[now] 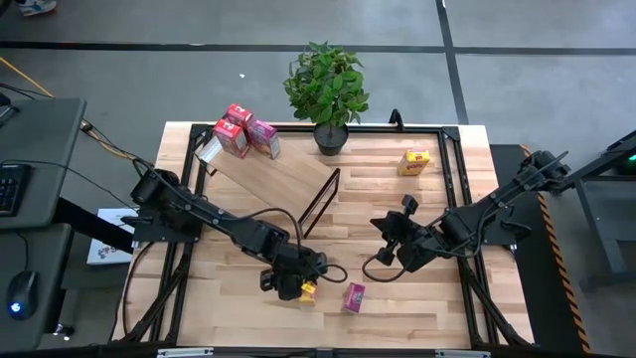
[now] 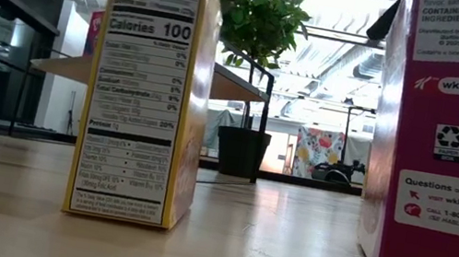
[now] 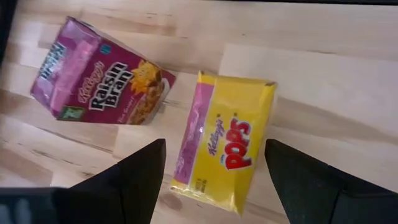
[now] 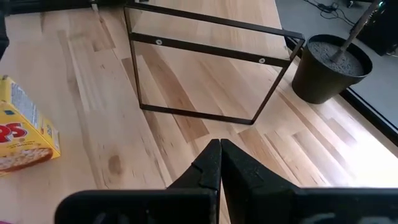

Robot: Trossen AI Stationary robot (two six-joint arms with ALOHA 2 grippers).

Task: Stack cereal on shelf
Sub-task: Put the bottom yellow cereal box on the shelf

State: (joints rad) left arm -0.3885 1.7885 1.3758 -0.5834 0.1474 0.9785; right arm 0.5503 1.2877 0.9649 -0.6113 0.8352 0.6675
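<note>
The left claw (image 1: pixel 295 285) hangs low over the near part of the bench (image 1: pixel 417 298), its fingers (image 3: pixel 134 177) spread apart on either side of a yellow Kellogg's Pops box (image 3: pixel 222 148) that stands upright there, not yet squeezed. Just beside it stands a magenta Kellogg's Raisin Bran box (image 3: pixel 102 78), apart from the yellow one. The low view reads "Nutrition Facts" and "Calories 100" on the yellow box's side, and "wkkellogg.com" with a questions line on the magenta one. A small cardboard carton like this should be light and stiff enough to lift, but its thin walls would likely dent under a hard pinch, and the glossy print may slip; taking it across the two broad faces near the middle looks safest. The shelf (image 1: pixel 273 179), a slanted wood board on a black wire frame, already carries three boxes (image 1: pixel 238 131) at its far end. Another yellow box (image 1: pixel 414 161) sits well apart at the far right. The right claw (image 1: pixel 390 227) waits mid-bench with fingers pressed together, holding nothing.
</note>
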